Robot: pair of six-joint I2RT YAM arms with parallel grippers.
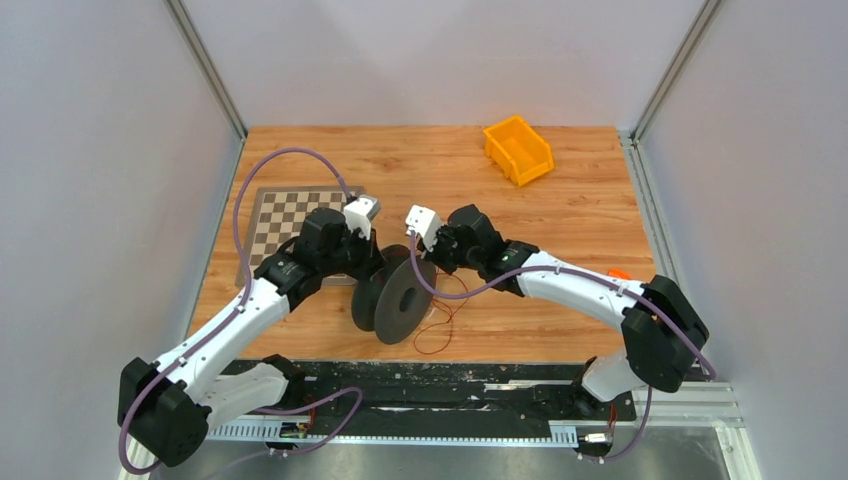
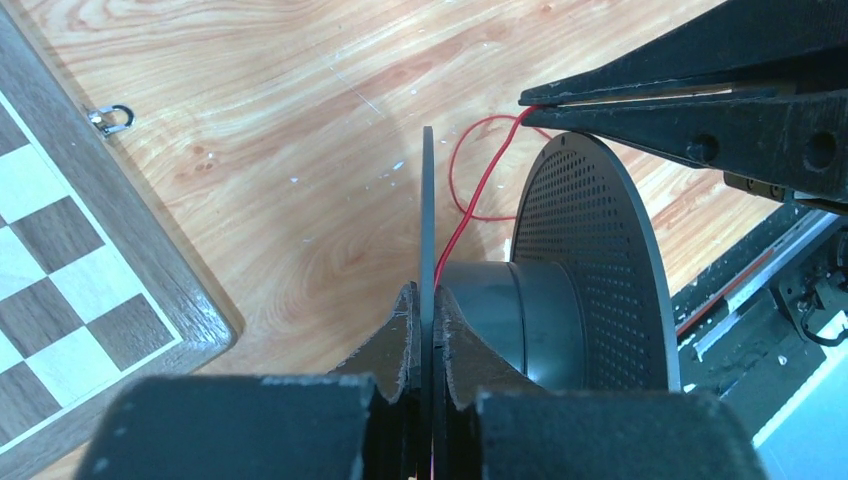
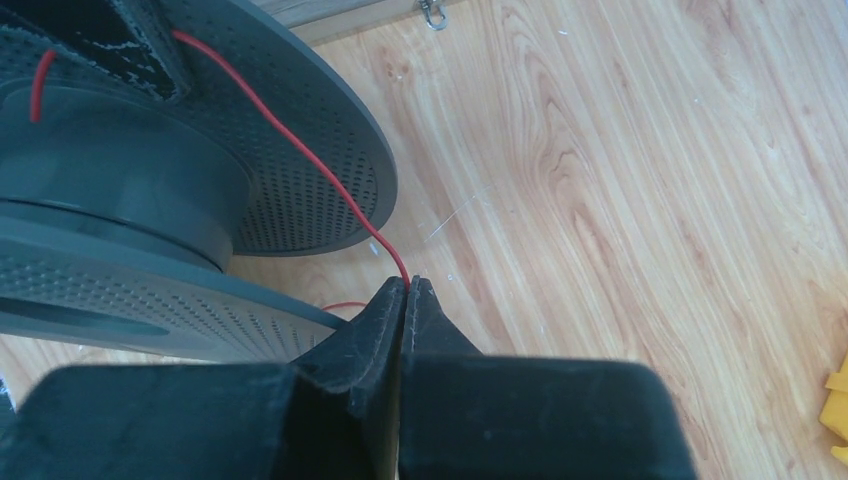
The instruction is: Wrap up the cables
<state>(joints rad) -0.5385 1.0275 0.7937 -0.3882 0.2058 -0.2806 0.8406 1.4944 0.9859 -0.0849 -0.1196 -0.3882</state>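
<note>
A dark grey spool (image 1: pixel 395 297) stands on edge on the wooden table, between the two arms. My left gripper (image 2: pixel 428 300) is shut on the rim of one spool flange (image 2: pixel 428 210). My right gripper (image 3: pixel 407 287) is shut on the thin red cable (image 3: pixel 300 150), which runs from its tips across the perforated flange (image 3: pixel 300 130) to my left gripper's fingers. In the left wrist view the cable (image 2: pixel 470 215) comes from the right gripper's tips (image 2: pixel 528 99) down to the left gripper's fingertips. Loose cable (image 1: pixel 437 322) loops on the table beside the spool.
A folded chessboard (image 1: pixel 290 218) lies at the left behind the left arm. An orange bin (image 1: pixel 518 150) stands at the back right. A black rail (image 1: pixel 420 385) runs along the table's near edge.
</note>
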